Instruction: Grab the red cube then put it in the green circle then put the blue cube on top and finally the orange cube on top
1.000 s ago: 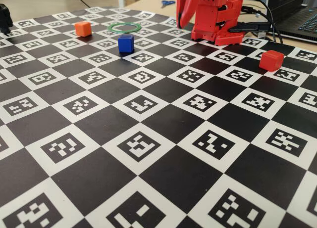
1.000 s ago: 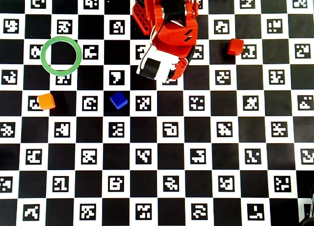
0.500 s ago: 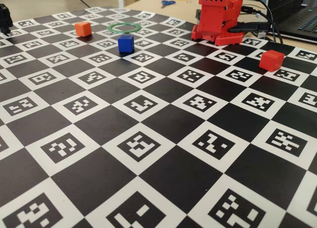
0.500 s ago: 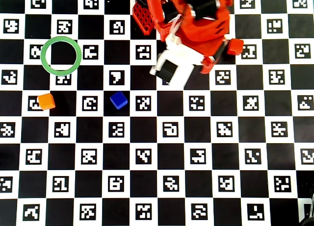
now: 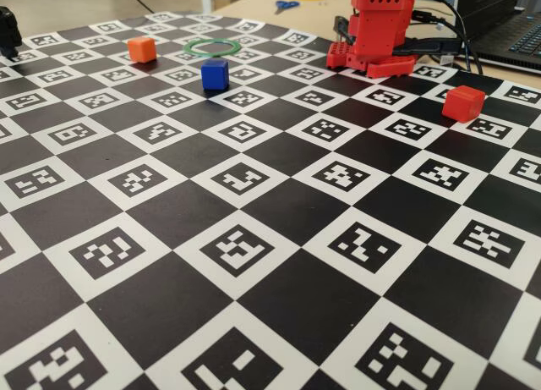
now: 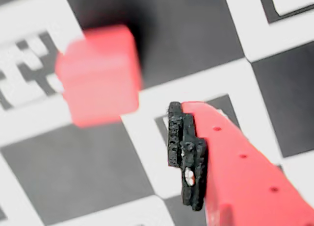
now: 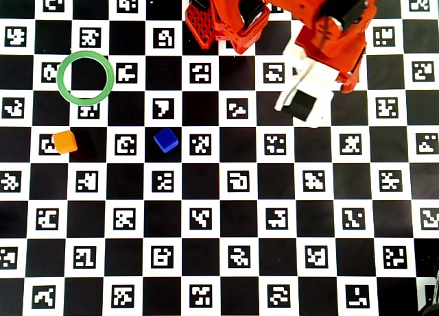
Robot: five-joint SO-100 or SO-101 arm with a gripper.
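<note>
A: Swung off the top centre of the overhead view toward 1 o'clock over the last second, arm (image 7: 322, 21) now covering the spot where the red cube showed before. Nothing else shifted.

B: Red cube (image 5: 463, 103) then?

A: Sitting flat on the board (image 7: 206, 261), at 3 o'clock in the fixed view, untouched and well apart from everything else. Hidden under the arm from overhead. Blurred in the wrist view (image 6: 98, 74), at 10 o'clock from the gripper (image 6: 196, 152), close but not in contact.

B: Jaws?

A: Only one finger in sight, black pad (image 6: 186, 152) facing the cube. Impossible to tell whether spread or closed with the other finger out of frame.

B: Handling?

A: Probably light and rigid, with matte faces, so little risk of slipping or crushing. Best pinched on two opposite side faces, square on and near mid-height, never corner to corner. Being light, likely to skid on the smooth board if nudged by one finger first.

B: And further out?

A: Blue cube (image 7: 165, 140) at 9 o'clock from the arm in the overhead view. Orange cube (image 7: 64, 142) beyond that, just below the green circle (image 7: 86, 77), at 10 o'clock on the board. Ring empty, bare board through the middle. First step not yet done.
</note>
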